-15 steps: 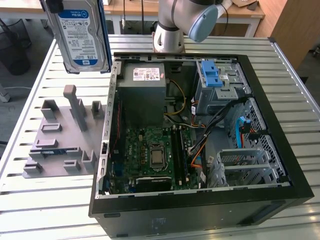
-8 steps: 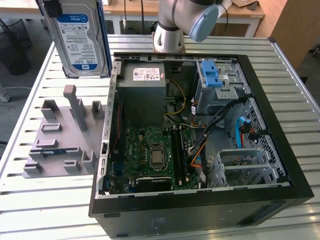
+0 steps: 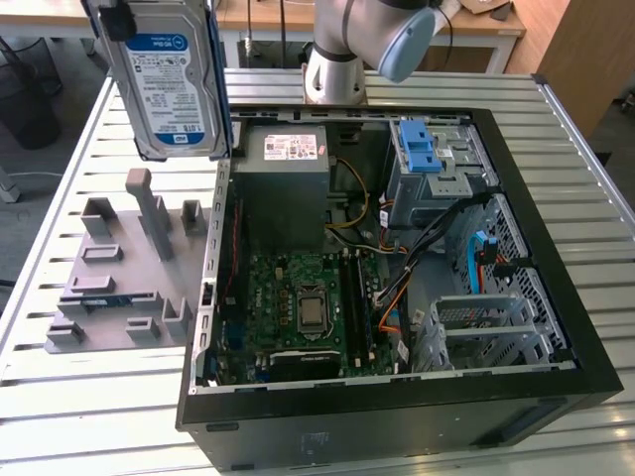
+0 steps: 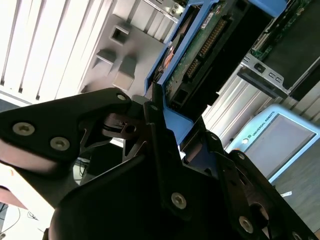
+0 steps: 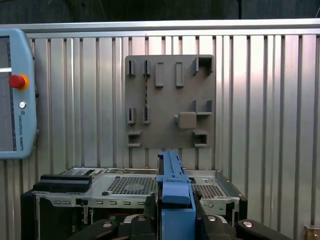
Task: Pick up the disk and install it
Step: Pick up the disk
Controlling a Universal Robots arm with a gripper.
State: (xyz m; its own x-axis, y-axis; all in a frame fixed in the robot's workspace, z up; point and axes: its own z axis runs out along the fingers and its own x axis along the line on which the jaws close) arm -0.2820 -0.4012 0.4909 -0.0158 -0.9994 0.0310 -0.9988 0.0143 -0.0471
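Note:
The disk, silver with a white-and-blue label and a blue carrier bracket, hangs upright in the air at the exterior view's upper left, above the grey fixture plate and outside the open computer case. My gripper holds it from above. In the second wrist view the black fingers are shut on the blue bracket, and the disk's circuit-board side shows. In the first wrist view the bracket's blue edge stands between the gripper fingers.
Inside the case sit the grey power supply, a drive cage with a blue handle, the motherboard, loose cables and a metal bay. A teach pendant lies on the slatted table.

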